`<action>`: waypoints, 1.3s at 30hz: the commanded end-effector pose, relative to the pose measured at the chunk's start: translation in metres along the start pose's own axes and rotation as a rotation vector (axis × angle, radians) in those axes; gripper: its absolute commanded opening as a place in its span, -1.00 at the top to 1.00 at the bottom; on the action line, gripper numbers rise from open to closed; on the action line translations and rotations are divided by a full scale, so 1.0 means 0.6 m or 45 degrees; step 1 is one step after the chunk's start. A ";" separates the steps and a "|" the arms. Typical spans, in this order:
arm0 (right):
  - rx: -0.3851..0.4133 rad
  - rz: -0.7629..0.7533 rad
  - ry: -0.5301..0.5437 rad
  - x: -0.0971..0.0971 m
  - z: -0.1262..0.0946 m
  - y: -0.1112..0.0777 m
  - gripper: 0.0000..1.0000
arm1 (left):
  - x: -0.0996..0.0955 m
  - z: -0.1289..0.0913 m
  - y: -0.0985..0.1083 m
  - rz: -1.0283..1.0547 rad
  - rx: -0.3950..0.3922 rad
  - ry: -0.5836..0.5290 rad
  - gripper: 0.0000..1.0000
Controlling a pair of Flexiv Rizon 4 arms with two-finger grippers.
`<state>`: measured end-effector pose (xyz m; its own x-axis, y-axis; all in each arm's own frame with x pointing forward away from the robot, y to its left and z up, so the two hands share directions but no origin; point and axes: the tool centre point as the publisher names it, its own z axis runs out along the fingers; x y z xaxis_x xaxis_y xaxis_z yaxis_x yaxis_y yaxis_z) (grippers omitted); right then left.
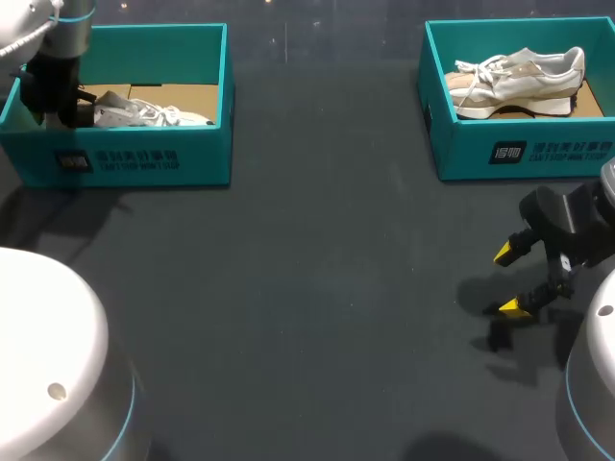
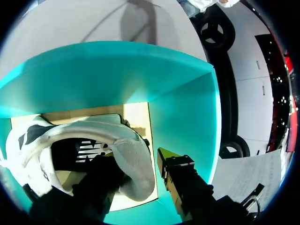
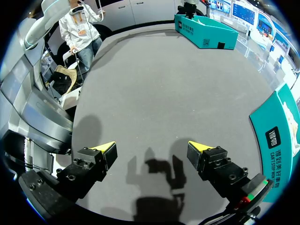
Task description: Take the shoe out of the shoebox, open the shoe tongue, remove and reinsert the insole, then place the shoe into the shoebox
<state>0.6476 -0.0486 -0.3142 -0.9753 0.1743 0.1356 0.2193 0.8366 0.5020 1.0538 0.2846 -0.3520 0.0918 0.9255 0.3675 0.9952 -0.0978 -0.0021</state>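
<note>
Closest to the head cam are the white housings of my left arm (image 1: 43, 336) and right arm (image 1: 591, 384), poking in at the near corners. Right gripper (image 3: 151, 147) hangs over bare dark bench (image 1: 307, 288), just in front of the right shoebox (image 1: 524, 154). Its fingers (image 3: 101, 157) are spread wide w/ nothing betw them, only their own shadow on the bench below. That teal box has a beige-and-white sneaker (image 1: 519, 82) lying on its side inside, sole toward the near wall.

Over on the other side, the left shoebox (image 1: 144, 158) (also teal, cardboard-coloured floor) sits at the far left of the bench w/ the white shoe (image 1: 144, 113) inside it, black markings on the upper. Left gripper (image 2: 136, 157) is down inside that box at the heel end. From the wrist cam, one finger is in the shoe's opening and the other is just off the outside of the heel, so the heel wall is loose betw them, approx half as wide as the right one's gap. Can't tell whether the sole is off the box floor.
</note>
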 end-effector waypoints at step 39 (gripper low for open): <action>0.001 -0.001 -0.004 0.003 0.000 0.000 -1.00 | 0.091 -0.282 -0.082 -0.142 -0.050 -0.313 -1.00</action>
<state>0.6475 -0.0485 -0.3142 -0.9753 0.1743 0.1356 0.2193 0.8366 0.5020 1.0117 0.2730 -0.1846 -0.0096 0.9913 0.1313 0.9983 0.0019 0.0584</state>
